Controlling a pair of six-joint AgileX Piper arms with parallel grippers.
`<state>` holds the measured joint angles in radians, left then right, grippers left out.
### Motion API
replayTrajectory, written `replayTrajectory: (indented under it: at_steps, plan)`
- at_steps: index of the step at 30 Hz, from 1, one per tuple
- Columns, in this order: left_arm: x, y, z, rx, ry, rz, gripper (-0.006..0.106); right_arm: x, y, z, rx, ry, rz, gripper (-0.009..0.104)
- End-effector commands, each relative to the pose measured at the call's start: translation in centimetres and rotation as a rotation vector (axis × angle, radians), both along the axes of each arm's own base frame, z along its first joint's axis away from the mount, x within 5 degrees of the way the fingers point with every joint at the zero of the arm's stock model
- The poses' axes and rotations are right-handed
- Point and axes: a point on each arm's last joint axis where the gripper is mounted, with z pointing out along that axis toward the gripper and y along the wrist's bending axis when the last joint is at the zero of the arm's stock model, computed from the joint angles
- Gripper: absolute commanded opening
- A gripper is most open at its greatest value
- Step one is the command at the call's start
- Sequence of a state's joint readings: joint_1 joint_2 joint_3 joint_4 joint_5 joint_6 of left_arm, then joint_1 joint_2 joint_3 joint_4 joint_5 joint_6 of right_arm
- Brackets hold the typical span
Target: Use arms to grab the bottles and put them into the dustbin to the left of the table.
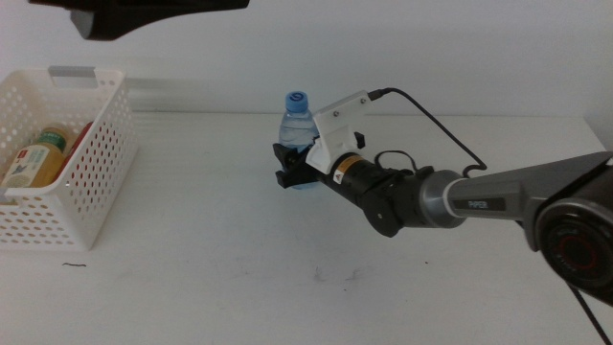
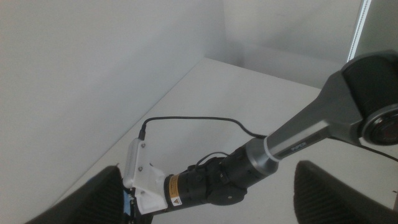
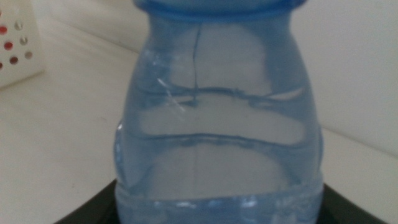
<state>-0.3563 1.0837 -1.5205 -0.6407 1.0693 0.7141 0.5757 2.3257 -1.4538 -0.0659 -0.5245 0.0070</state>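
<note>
Bare table (image 1: 211, 249) (bottle-to-dustbin (image 1: 96, 163) stretch)

"PIPER" is printed on the right arm (image 1: 484, 203).

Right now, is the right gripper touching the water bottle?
Touching. In the right wrist view, the water bottle fills the frame with both dark jaws against its sides; the middle view shows the right gripper around it.

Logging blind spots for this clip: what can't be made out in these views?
- Right pincer grip: in the middle view it hides the lower water bottle; the right wrist view is too close to show contact.
- Left pincer: both fingers are cut off by the left wrist frame edge.
- Dustbin: its wall hides part of the yellow-liquid bottle; only a red sliver beside it shows.
</note>
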Motion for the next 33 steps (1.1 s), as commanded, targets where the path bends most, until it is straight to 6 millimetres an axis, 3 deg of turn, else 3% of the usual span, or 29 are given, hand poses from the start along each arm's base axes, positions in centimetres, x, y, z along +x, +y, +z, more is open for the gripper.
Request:
replayTrajectory:
  at_steps: [1, 3, 4, 8, 11, 13, 15, 18, 21, 23, 27, 33]
  plan:
    - [0.0, 0.0, 0.0, -0.013, -0.001, 0.005, 0.094, 0.1, 0.9, -0.2, 0.006, -0.027, 0.019, 0.001]
    - [0.0, 0.0, 0.0, -0.013, -0.001, 0.005, 0.094, -0.1, 1.0, -0.9, -0.027, 0.030, 0.019, 0.012]
    - [0.0, 0.0, 0.0, -0.013, -0.001, 0.005, 0.094, -0.2, 0.9, -1.0, -0.057, 0.070, 0.016, 0.023]
    - [0.0, 0.0, 0.0, -0.013, -0.001, 0.005, 0.094, -1.2, 0.1, 1.2, -0.170, 0.266, -0.012, 0.094]
    - [0.0, 0.0, 0.0, -0.015, 0.000, 0.004, 0.094, -2.6, -1.1, 5.0, -0.230, 0.415, -0.048, 0.092]
    - [0.0, 0.0, 0.0, -0.013, -0.001, 0.005, 0.094, -4.2, -2.1, 8.5, -0.239, 0.517, -0.079, 0.092]
    - [0.0, 0.0, 0.0, -0.013, -0.001, 0.005, 0.094, -6.3, -3.4, 13.1, -0.246, 0.568, -0.090, 0.092]
    - [0.0, 0.0, 0.0, -0.013, -0.001, 0.005, 0.094, -10.0, -6.0, 20.3, -0.234, 0.551, -0.088, 0.092]
    - [0.0, 0.0, 0.0, -0.013, -0.001, 0.005, 0.094, -13.5, -8.4, 25.6, -0.206, 0.492, -0.088, 0.091]
    - [0.0, 0.0, 0.0, -0.013, -0.001, 0.005, 0.094, -15.1, -9.6, 28.1, -0.174, 0.430, -0.088, 0.091]
    - [0.0, 0.0, 0.0, -0.013, -0.001, 0.005, 0.094, -17.0, -10.9, 30.7, -0.123, 0.358, -0.084, 0.091]
    - [0.3, 0.2, 0.3, -0.006, -0.038, 0.041, 0.094, -17.4, -11.1, 31.2, -0.099, 0.344, -0.078, 0.091]
